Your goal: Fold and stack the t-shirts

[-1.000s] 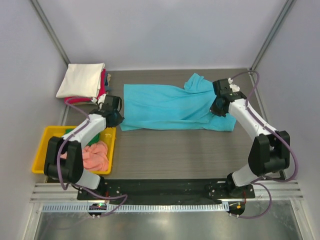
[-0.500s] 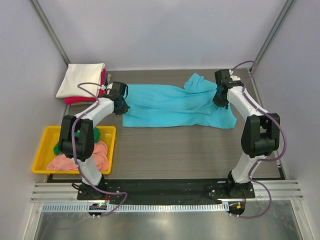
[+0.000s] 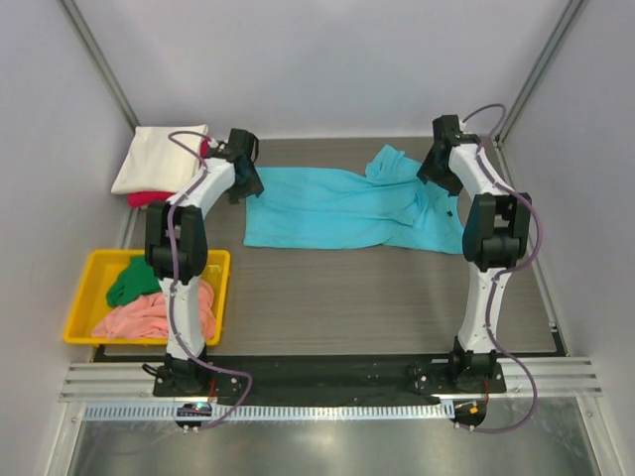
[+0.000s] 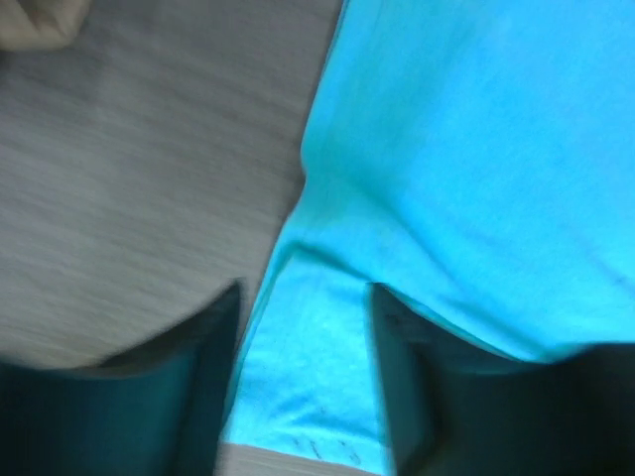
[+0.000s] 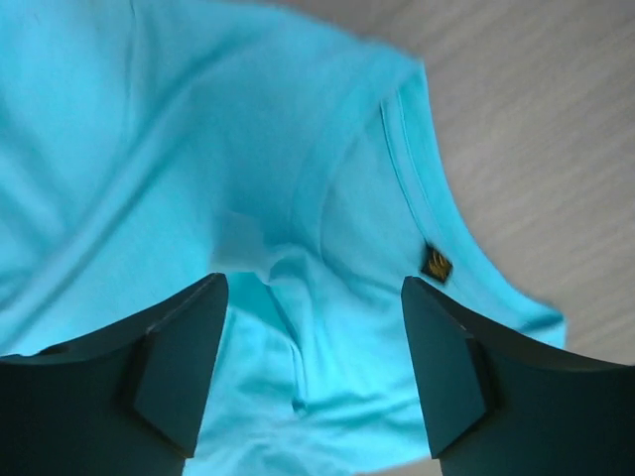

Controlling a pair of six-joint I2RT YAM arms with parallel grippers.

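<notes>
A turquoise-blue short-sleeved cloth t-shirt [image 3: 337, 210] is lying spread sideways across the far half of the grey wood-grain counter [image 3: 347, 297], its hem end pointing left and its collar end pointing right, with one sleeve bunching up toward the back wall. The left arm is reaching far out, and the left claw [image 3: 241, 167] is hanging over the shirt's far-left corner. In the left wrist view, its two dark fingers [image 4: 198, 397] are standing apart with the hem edge of the turquoise cloth lying loose in the gap between them, so this claw is open and is gripping nothing. The right arm is stretching out in the same way, and the right claw [image 3: 437, 171] is hovering over the collar end. In the right wrist view, its fingers [image 5: 174, 367] are spreading wide on either side of a small raised pucker of cloth just beside the neckline, where a small dark label [image 5: 435, 263] is showing inside the collar; this claw too is open and is holding nothing. At the back-left corner, a folded cream-white t-shirt [image 3: 159, 157] is resting on top of a folded red t-shirt [image 3: 149, 199], forming a stack well apart from the turquoise one. Near the left arm's base, a yellow plastic tray [image 3: 79, 297] is holding a crumpled green t-shirt [image 3: 132, 282] and a crumpled salmon-pink t-shirt [image 3: 149, 317], with the green one lying on the far side of the pink one.
</notes>
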